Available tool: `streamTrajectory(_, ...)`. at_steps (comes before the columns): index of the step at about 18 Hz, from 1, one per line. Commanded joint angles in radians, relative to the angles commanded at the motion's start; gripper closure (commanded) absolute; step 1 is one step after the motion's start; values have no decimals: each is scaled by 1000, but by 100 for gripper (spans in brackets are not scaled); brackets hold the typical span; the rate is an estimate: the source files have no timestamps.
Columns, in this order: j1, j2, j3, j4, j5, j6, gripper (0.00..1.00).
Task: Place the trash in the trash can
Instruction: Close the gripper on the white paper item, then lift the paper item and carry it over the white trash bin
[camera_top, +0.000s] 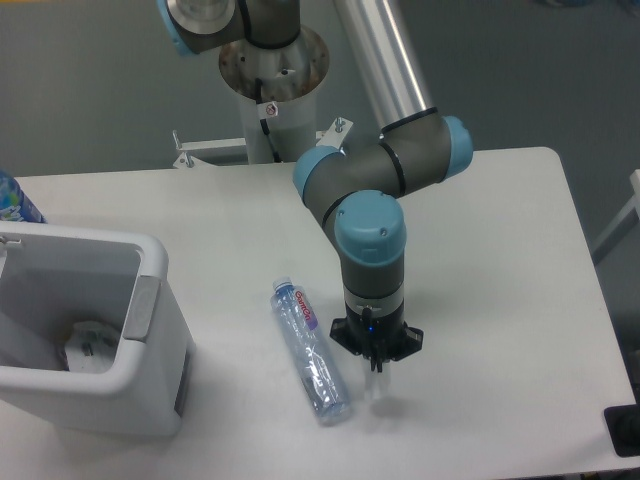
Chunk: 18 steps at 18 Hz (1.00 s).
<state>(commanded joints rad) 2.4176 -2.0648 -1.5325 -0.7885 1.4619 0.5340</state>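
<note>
While lying flat on table (500, 260), slim clear bottle (310, 350) shows red-pink label near white cap, far end; body crinkled. Gripper (376, 372) points down just right of bottle; fingers blurred, closed together. White bin (150, 300) at left, crumpled wrapper (90, 345) inside.

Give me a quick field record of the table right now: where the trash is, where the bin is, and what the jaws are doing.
water bottle: lying flat on the table, cap toward the back, not gripped
trash can: front left of the table, open top
inside the trash can: a crumpled wrapper at the bottom
gripper: pointing down just right of the water bottle's lower end; jaws close together, grip state unclear
blue bottle: far left edge, behind the trash can
task state: water bottle not yet in the trash can
</note>
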Motion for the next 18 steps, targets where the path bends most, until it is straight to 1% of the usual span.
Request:
streamTrajectory(5,-3,90,11,-3,-121,-95,93)
streamTrajectory(7,-11,126,15,-3,-144,-138,91)
streamTrajectory(10,-37,158,51,-3,-189,-222,90)
streamTrajectory(13,-70,181,94,-3,-198,-298,90)
streamTrajectory(17,-109,215,120,-3,-236,-354,90)
streamTrajectory(18,-121,232,123,-3,-248,-376,90)
